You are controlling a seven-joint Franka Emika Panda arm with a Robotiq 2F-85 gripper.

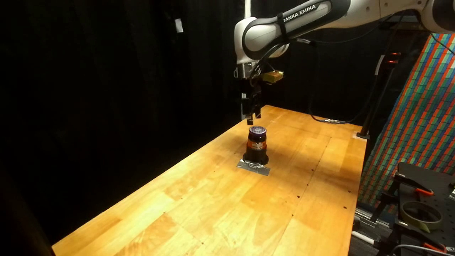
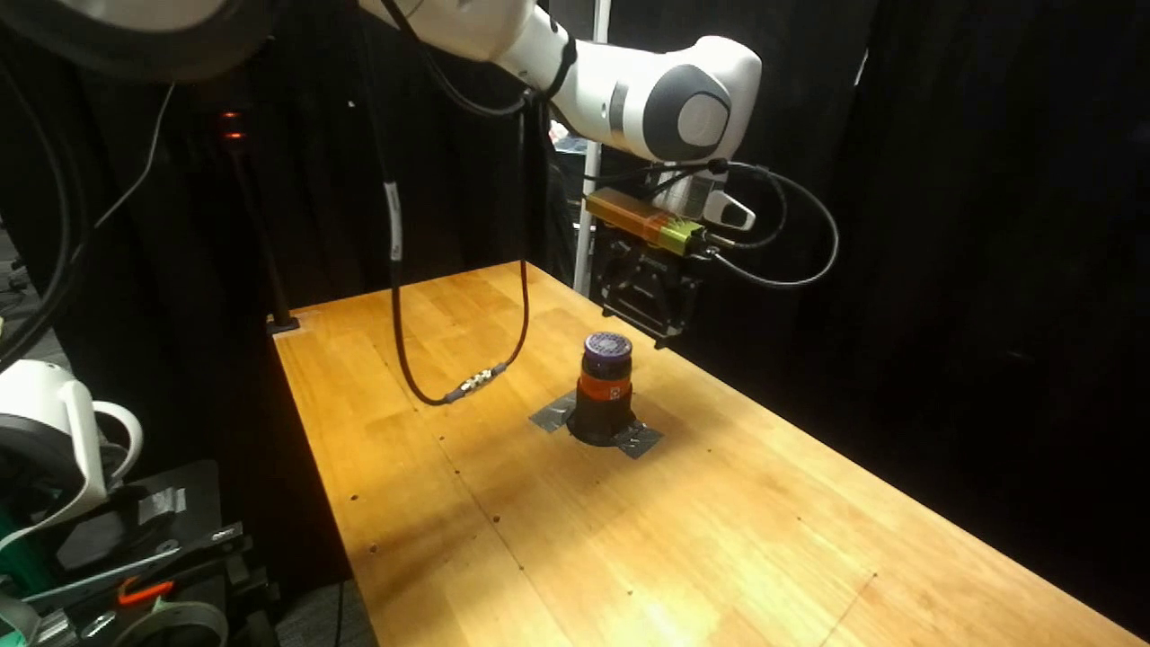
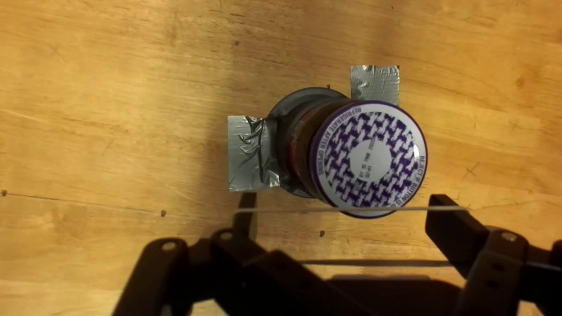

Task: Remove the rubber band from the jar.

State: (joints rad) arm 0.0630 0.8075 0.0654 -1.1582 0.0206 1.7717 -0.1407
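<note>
The jar [image 1: 257, 144] stands upright on the table, with a dark body, an orange label and a purple-and-white lid; it shows in both exterior views [image 2: 605, 387]. Its lower part sits in a black round holder [image 2: 600, 419]. In the wrist view the lid [image 3: 369, 160] lies just beyond the fingertips. My gripper [image 3: 344, 207] is open, above and beside the jar, not touching it; it also shows in the exterior views [image 1: 253, 120] [image 2: 635, 328]. A thin pale rubber band [image 3: 298, 210] is stretched between the two fingers, with a second strand lower down. Its ends behind the fingers are hidden.
Silver tape [image 3: 252, 153] holds the holder to the wooden table [image 1: 227, 213]. A black cable with a connector [image 2: 476, 382] hangs from the arm. A dark side cart with a tape roll [image 1: 421, 216] stands beside the table. Black curtains surround it.
</note>
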